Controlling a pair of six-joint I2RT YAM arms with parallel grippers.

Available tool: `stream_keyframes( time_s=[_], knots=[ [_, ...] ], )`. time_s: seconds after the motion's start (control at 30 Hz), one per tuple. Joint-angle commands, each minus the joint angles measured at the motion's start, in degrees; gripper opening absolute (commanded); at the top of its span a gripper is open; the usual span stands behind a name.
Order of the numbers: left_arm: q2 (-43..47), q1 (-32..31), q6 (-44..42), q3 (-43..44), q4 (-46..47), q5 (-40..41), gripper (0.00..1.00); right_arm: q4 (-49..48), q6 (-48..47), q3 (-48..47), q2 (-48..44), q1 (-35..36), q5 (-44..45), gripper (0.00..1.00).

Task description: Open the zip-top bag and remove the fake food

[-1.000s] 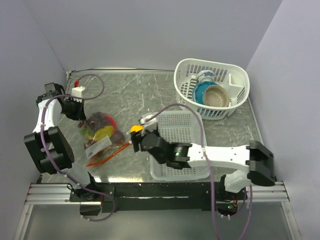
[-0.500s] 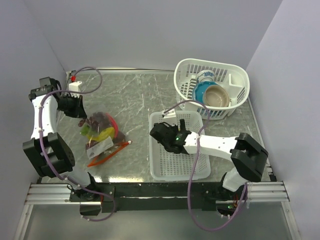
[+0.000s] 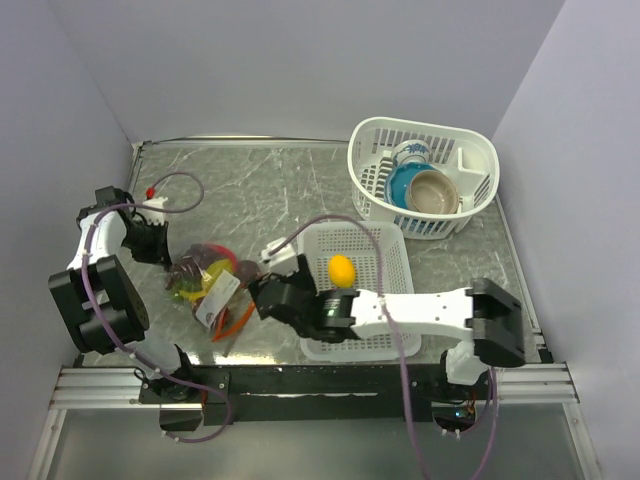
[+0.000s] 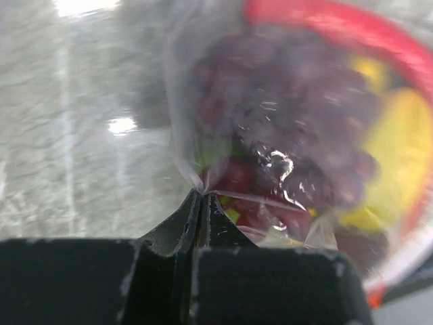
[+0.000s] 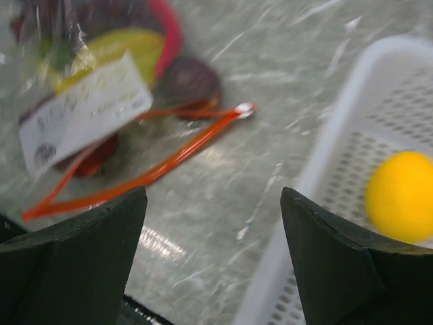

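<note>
The zip-top bag lies at the left of the table, clear and crinkly, with a white label and an orange-red zipper strip trailing loose. Inside it show purple grapes, a yellow banana and a dark red apple. My left gripper is shut on the bag's far left edge. A yellow-orange round fruit of the fake food lies in the near white basket. My right gripper hangs open between the bag and that basket, nothing between its fingers.
A second white basket at the back right holds a blue bowl and a tan bowl. Walls close in on the left, back and right. The near basket's left wall stands just right of my right gripper.
My right gripper carried the yellow-orange fruit over the near basket, let it go there, and swung back left toward the bag. The left gripper and bag shifted slightly nearer.
</note>
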State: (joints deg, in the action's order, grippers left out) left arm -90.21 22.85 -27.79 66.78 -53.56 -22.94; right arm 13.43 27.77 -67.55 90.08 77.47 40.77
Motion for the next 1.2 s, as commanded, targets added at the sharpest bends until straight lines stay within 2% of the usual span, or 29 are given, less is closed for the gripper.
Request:
stream_keyframes(
  time_s=[0.0, 0.33, 0.77, 1.0, 1.17],
  knots=[
    [-0.58, 0.44, 2.92, -2.53, 8.29, 7.20, 0.01, -5.86, -0.70, -0.92, 7.29, 2.24, -6.93, 0.85],
    [1.79, 0.00, 3.44, -6.66, 11.02, 10.98, 0.01, -14.73, -2.45, -5.83, 17.93, 2.51, -13.61, 0.87],
    [8.30, -3.25, 5.29, -10.97, 9.97, 12.83, 0.01, -15.89, -3.95, -13.57, 26.10, 1.90, -17.04, 0.89],
    [6.81, -3.43, 4.06, -12.99, 13.91, 16.25, 0.01, -18.26, -2.81, -7.96, 23.21, 1.89, -16.17, 0.88],
    [1.45, -3.34, 3.71, -13.61, 19.10, 22.06, 0.01, -20.64, -3.16, -3.82, 20.57, 1.81, -15.29, 0.89]
  ],
)
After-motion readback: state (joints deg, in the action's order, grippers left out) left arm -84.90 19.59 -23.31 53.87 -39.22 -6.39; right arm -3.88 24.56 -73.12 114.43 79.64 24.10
